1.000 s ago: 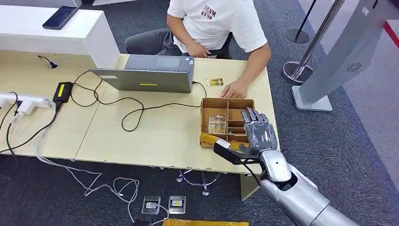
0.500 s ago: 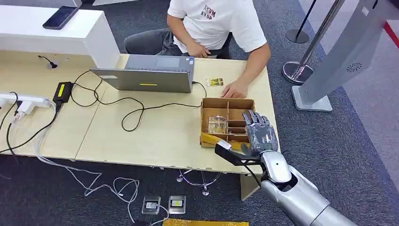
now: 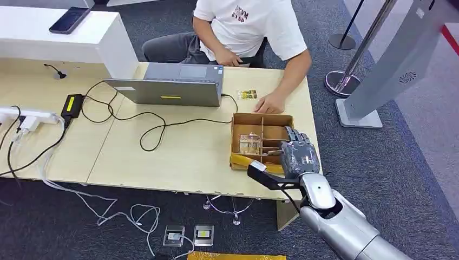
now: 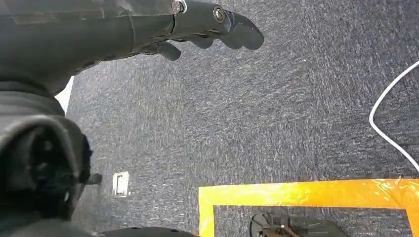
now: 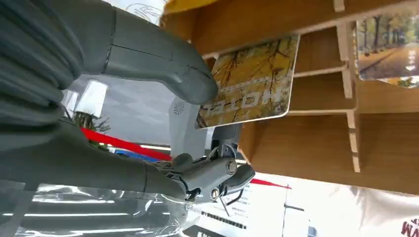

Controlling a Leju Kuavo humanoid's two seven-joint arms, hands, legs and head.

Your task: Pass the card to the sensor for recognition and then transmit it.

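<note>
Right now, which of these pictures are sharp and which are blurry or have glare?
Head view: evenly lit and sharp, with the laptop and cables crisp. Right wrist view: the card is clear, the close right robot hand soft, clear plastic catching glare. Left wrist view: the near left robot hand blurred, carpet sharp.

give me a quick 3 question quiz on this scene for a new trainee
1. True or false: the right hand pinches a card at the wooden box.
2. Multiple choice: the left hand hangs over A) the table, B) carpet floor, C) the laptop.
3. Fill in: the person's hand rests on the ____ beside the box.

Key: 1 true; 2 B; 3 table.
</note>
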